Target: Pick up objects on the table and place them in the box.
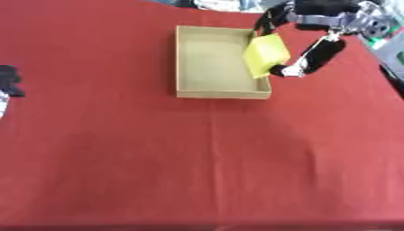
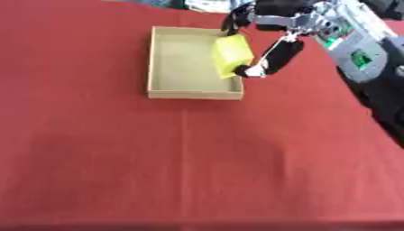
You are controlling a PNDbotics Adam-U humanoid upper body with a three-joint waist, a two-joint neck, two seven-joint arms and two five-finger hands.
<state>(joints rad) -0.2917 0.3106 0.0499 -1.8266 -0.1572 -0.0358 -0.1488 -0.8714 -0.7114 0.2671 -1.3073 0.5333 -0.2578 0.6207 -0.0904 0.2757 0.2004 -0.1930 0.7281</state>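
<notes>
The right hand point(image 1: 309, 54) comes in from the upper right and holds a yellow block point(image 1: 266, 55), with dark fingers curled round it from behind and from below, so it is pinching the block rather than resting against it. The block hangs tilted over the right wall of the cardboard box point(image 1: 183, 63), partly over the inside and partly over the rim. Whether it touches the rim cannot be told from either view. It is clearly not lying on the box floor yet.

The box stands open at the far middle of the bench point(image 1: 205, 162), which is covered in a red cloth. As far as the block lets one see, the inside of the box is bare, with nothing else in it; the strip of floor under the block is hidden.

The left hand point(image 1: 9, 80) shows only as a dark shape at the left edge of the left eye view, well apart from the box, and its fingers cannot be made out.

As a judgement, the task stands near its end for this block: picked up and carried to the box, with only the release left. No other loose thing shows on the red cloth, so this may be the last one, though the edges of the bench are not fully in view.
</notes>
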